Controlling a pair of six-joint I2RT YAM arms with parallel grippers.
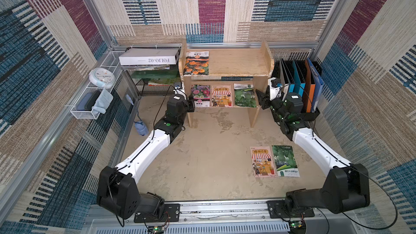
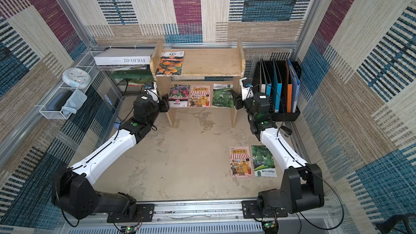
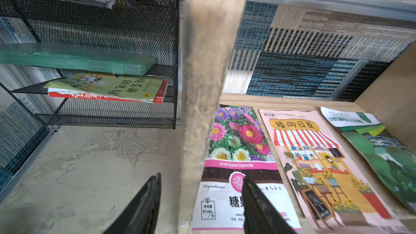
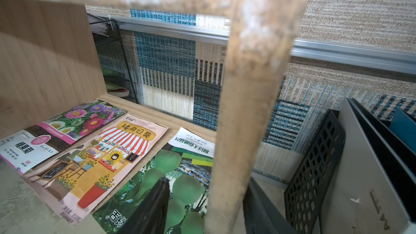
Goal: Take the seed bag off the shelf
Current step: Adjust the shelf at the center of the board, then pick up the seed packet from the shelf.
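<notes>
The light wooden shelf (image 1: 236, 61) stands at the back. An orange-flower seed bag (image 1: 196, 63) lies on its upper tier. On the lower tier lie a chrysanthemum bag (image 1: 200, 95), a pink sunflower-shop bag (image 1: 221, 95) and a green melon bag (image 1: 245, 95). My left gripper (image 1: 191, 106) is open, its fingers either side of the shelf's left side board (image 3: 202, 86), one finger over the chrysanthemum bag (image 3: 238, 154). My right gripper (image 1: 261, 99) is open astride the right side board (image 4: 247, 109), one finger above the green bag (image 4: 184, 190). Neither holds anything.
A black wire-mesh rack (image 1: 155, 86) with books and a white box (image 1: 149, 56) stands left of the shelf. A black file holder (image 1: 299, 82) with folders stands right of it. Two more seed bags (image 1: 263, 162) (image 1: 286, 160) lie on the table's front right. A white basket (image 1: 85, 109) hangs on the left wall.
</notes>
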